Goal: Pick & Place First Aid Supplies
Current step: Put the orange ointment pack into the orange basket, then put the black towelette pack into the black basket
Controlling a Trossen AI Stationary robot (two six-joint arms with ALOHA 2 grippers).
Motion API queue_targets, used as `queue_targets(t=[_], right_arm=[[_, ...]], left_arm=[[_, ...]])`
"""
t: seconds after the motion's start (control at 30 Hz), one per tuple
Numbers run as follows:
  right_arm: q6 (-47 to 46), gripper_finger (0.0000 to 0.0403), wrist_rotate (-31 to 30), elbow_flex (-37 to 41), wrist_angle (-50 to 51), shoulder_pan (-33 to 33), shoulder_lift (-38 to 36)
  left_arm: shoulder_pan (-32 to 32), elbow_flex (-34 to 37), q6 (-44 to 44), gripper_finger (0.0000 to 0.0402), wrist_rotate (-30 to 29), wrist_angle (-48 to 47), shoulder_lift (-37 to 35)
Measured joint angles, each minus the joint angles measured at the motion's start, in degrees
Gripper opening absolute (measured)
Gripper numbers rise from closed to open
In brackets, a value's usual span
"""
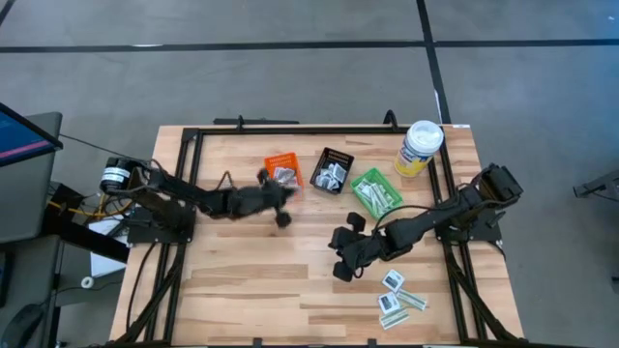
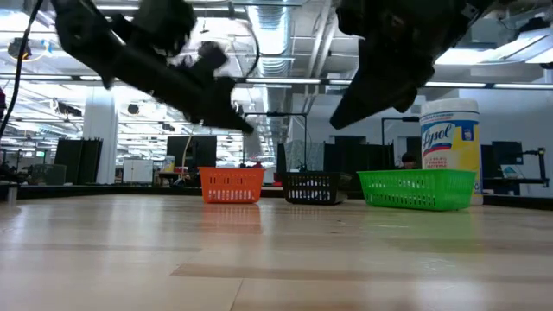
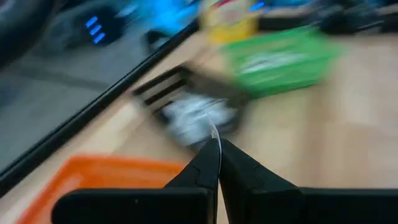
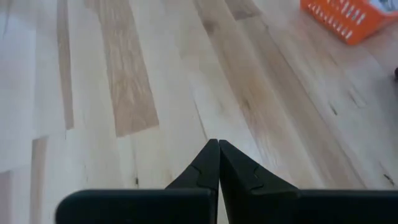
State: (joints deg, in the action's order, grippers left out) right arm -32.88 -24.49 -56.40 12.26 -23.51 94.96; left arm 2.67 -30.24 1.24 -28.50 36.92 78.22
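My left gripper (image 3: 217, 149) is pinched tight, its tapered dark tips meeting with a thin pale sliver between them that I cannot identify; it hangs by the slatted orange bin (image 1: 283, 170), with the black mesh bin (image 1: 333, 171) and the green bin (image 1: 376, 191) beyond, all three holding flat paper packets. My right gripper (image 4: 218, 149) is clenched on nothing over bare pale wood planks (image 4: 124, 74); a few loose packets (image 1: 397, 295) lie flat near the table's front right corner, and the round yellow canister (image 1: 420, 147) stands upright past the green bin.
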Motion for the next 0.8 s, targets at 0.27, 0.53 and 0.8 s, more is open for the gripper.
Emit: queue_targets(t=[0.27,0.53,0.8], right_arm=[[-0.18,0.0000,0.46,0.00,-0.28,0.33,0.00],[-0.18,0.0000,0.51,0.00,-0.28,0.81,0.00],[-0.18,0.0000,0.63,0.00,-0.47,0.81,0.00]], left_arm=[[-19.99,0.02,-13.17,0.0011,27.69,-10.80,0.02],[-26.87,0.02,-10.65,0.0040,34.81,-12.62,0.02],[-27.07,0.02,-10.50,0.0121,24.66,-12.91,0.02]])
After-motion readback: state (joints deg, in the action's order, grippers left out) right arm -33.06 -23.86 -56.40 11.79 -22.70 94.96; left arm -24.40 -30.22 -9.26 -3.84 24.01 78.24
